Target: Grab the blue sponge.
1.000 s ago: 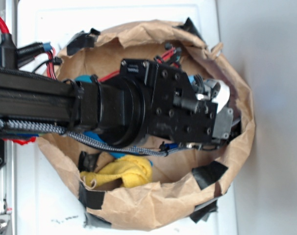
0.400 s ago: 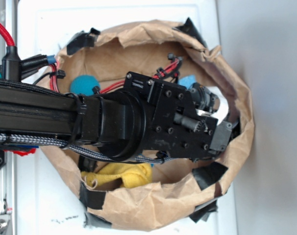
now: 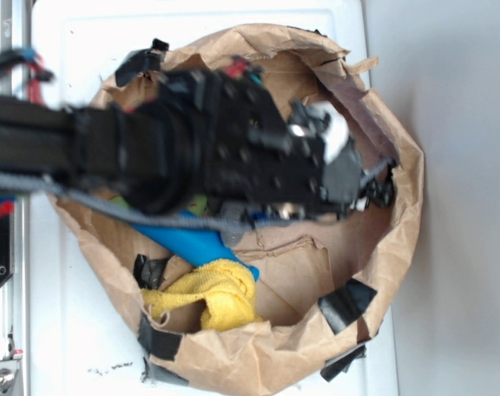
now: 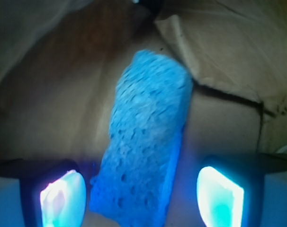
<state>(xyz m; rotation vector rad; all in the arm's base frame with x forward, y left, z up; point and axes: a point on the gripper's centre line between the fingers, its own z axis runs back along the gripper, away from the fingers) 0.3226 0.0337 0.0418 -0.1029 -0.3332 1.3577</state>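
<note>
The blue sponge (image 4: 148,137) lies on brown paper in the wrist view. It is light blue, porous and rectangular, and it runs lengthwise away from the camera. My gripper (image 4: 141,194) is open and straddles the sponge's near end. The left fingertip (image 4: 63,198) is close to the sponge's edge, and the right fingertip (image 4: 219,196) stands a gap away from it. In the exterior view the blurred black gripper (image 3: 365,177) hangs inside the paper bag, and the arm hides the sponge there.
A crumpled brown paper bag (image 3: 258,355) patched with black tape (image 3: 349,301) walls in the workspace. Inside lie a yellow cloth (image 3: 213,293) and a glossy darker blue bottle-shaped thing (image 3: 192,243). The bag rests on a white surface (image 3: 77,330).
The arm and gripper have shifted toward the top of the picture and are motion-blurred. The blue bottle-shaped thing is now uncovered, and the teal ball no longer shows.
</note>
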